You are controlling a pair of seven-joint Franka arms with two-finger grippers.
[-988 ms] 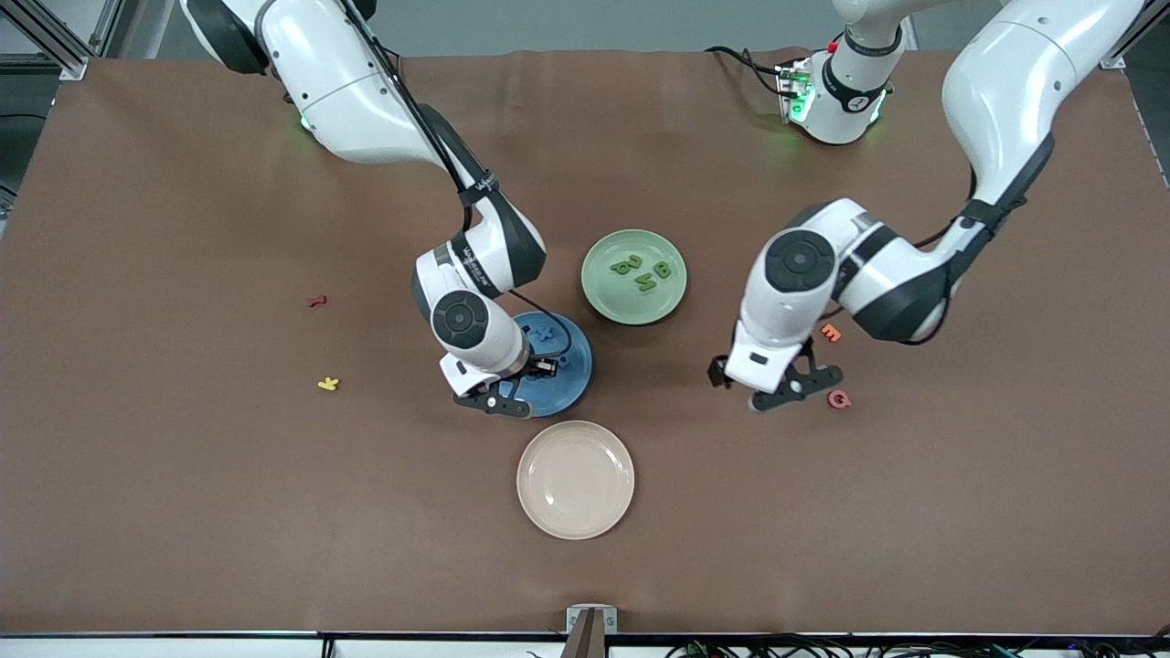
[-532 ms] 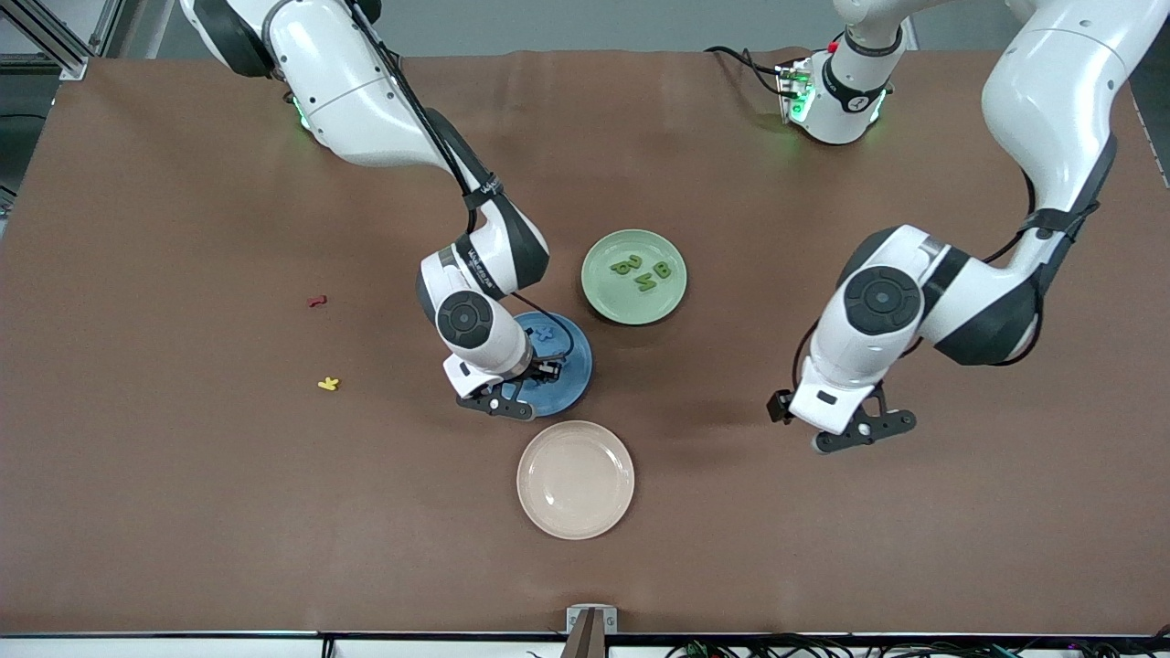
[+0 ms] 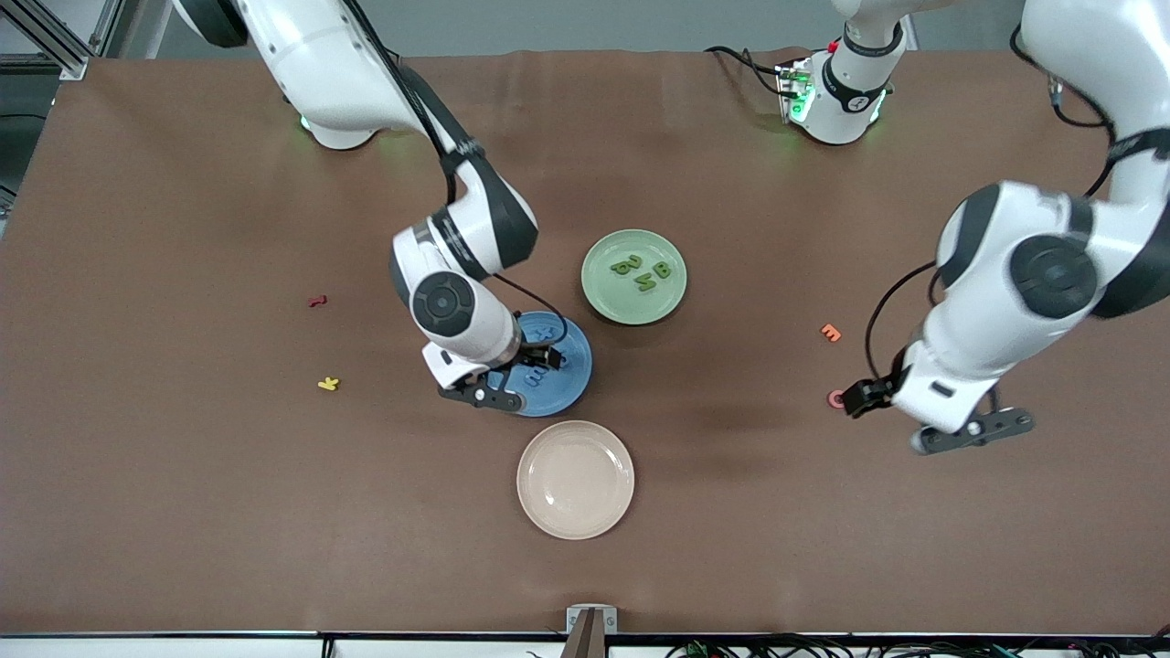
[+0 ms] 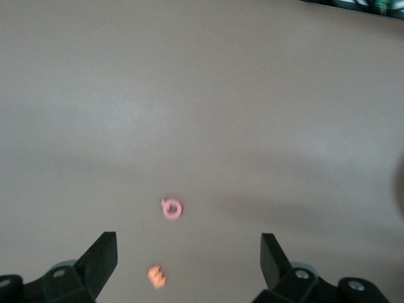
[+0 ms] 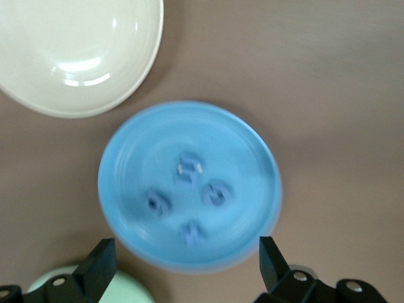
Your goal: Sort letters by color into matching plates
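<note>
The blue plate (image 3: pixel 569 382) lies mid-table and holds several blue letters (image 5: pixel 216 193). My right gripper (image 3: pixel 494 395) hangs well above that plate's edge on the right arm's side, open (image 5: pixel 183 259) with nothing between its fingers. The pale green plate (image 3: pixel 633 302) sits farther from the front camera, with green letters (image 3: pixel 646 281) in it. My left gripper (image 3: pixel 973 434) is up over bare table toward the left arm's end, open (image 4: pixel 187 252) and empty.
A cream plate (image 3: pixel 576 512) lies nearer the front camera than the blue one. An orange letter (image 3: pixel 830 333) and a pink letter (image 3: pixel 835 398) lie near my left gripper. A red letter (image 3: pixel 317 300) and a yellow K (image 3: pixel 328 384) lie toward the right arm's end.
My right gripper has opened over the blue plate and risen. The left arm has swung away from the plates toward its own end of the table, rising.
</note>
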